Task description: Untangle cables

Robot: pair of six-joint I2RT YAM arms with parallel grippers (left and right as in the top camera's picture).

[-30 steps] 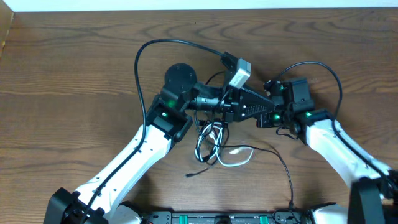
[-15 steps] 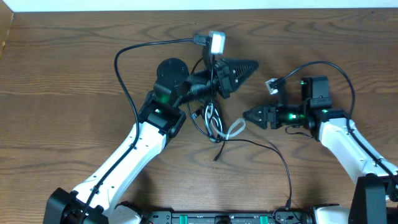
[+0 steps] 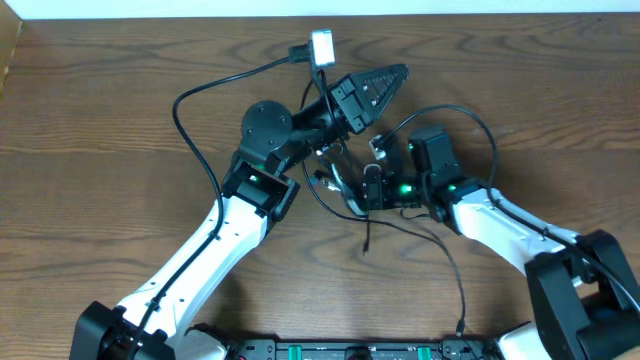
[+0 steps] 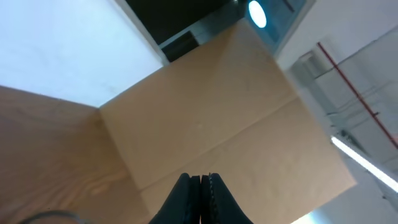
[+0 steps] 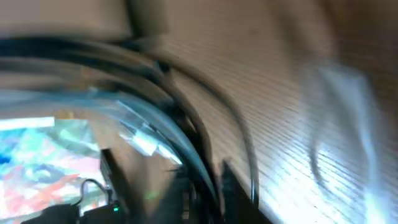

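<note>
The cables [image 3: 336,182] form a loose black tangle with one white strand, at the table's middle just below my left wrist. One thin black cable [image 3: 455,275] trails from it toward the near edge. My right gripper [image 3: 366,190] points left into the tangle. In the blurred right wrist view, black cables [image 5: 186,118] run between the fingers [image 5: 233,186] of my right gripper [image 5: 202,183], which is closing on them. My left gripper [image 3: 402,72] is raised, points to the far right and is shut. Nothing shows between the tips of my left gripper [image 4: 200,179] in the left wrist view.
The left arm's thick black cable [image 3: 190,95] loops out to the left and up to its wrist camera [image 3: 322,46]. The right arm's thick cable [image 3: 470,115] arches over its wrist. The table's far edge [image 3: 320,16] meets a white wall.
My right gripper opened, moved left to the tangle and began to close on it. My left gripper swung up and toward the far side, away from the right gripper.
</note>
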